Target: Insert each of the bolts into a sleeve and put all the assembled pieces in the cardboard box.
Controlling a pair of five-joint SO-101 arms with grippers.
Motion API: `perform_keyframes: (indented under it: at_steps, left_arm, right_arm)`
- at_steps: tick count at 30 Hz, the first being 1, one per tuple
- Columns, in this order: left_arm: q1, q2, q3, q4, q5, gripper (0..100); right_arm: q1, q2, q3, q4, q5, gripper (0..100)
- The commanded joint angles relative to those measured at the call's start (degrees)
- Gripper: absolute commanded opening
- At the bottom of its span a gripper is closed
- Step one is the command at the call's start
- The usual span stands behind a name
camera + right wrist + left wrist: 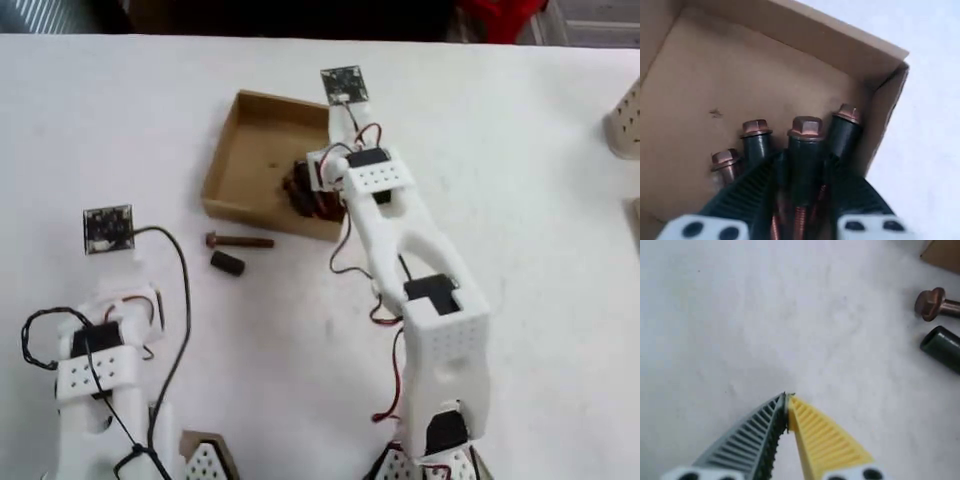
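Where the right arm lies stretched across the white desk (520,150), the right pincer (805,159) sits low inside the cardboard box (790,65), toward the side of the box nearest the arms. It is clenched on a sleeved bolt (805,137). Its two dark ribbed fingers (747,192) flank the black sleeve on either side. The coppery flanged head stands clear ahead of the fingertips, and the threaded shank shows between the fingers behind.

A second sleeved bolt (756,140) lies on the box floor just beside the held one. A third sleeved bolt (846,129) lies on the other side, close against the box wall. All three heads point the same way. A fourth bolt (725,162) lies beyond the second, partly under a finger; whether it wears a sleeve I cannot tell.

Outside the box, on the desk just before its near wall, a loose bolt (240,241) lies on its side with its head toward the left arm's side. A loose sleeve (227,263), short and black, lies just beside it but apart from it, with nothing in its open end.

The left arm stands at the near left of the desk, well apart from the box. The left pincer (787,401) is clenched on nothing, its grey and yellow fingers meeting at the tips over bare desk. The loose bolt's head and the loose sleeve's mouth are near it, off to one side.
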Motion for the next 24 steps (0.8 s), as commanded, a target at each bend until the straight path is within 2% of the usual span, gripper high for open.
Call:
perform_keyframes:
  at_steps: [1, 3, 6, 13, 17, 19, 22, 24]
  left_arm:
    - [-0.66, -0.22, -0.26, -1.14, -0.70, 2]
    - [-1.54, -0.22, -0.44, -1.23, -0.70, 2]
    - [-1.54, -0.22, -0.44, -1.23, -0.70, 2]
    - [-1.54, -0.22, -0.18, -3.34, -0.70, 2]
    - [-1.54, -0.04, -0.18, -3.60, -0.70, 2]
    - [-1.54, -0.04, -0.18, -3.60, -0.70, 2]
    - [-1.54, -0.04, -0.18, -3.60, -0.70, 2]
    - [-1.54, -0.04, -0.18, -3.60, -0.70, 2]
  right_arm:
    - [1.27, 0.13, -4.40, 0.84, -0.44, 20.2]
    - [1.10, -0.57, -4.48, 2.95, -0.44, 22.4]
    - [0.66, -3.38, -4.57, 6.11, -0.44, 19.7]
    - [0.31, -14.46, -4.31, 16.31, -0.44, 0.9]
    - [1.27, -19.74, -4.31, 22.37, 0.00, 2.9]
    - [1.54, -22.29, -4.31, 26.15, 2.37, 1.5]
    - [0.22, -26.42, -4.31, 33.45, 10.20, 1.7]
    - [-0.84, -29.14, -4.31, 38.73, 11.96, 1.7]
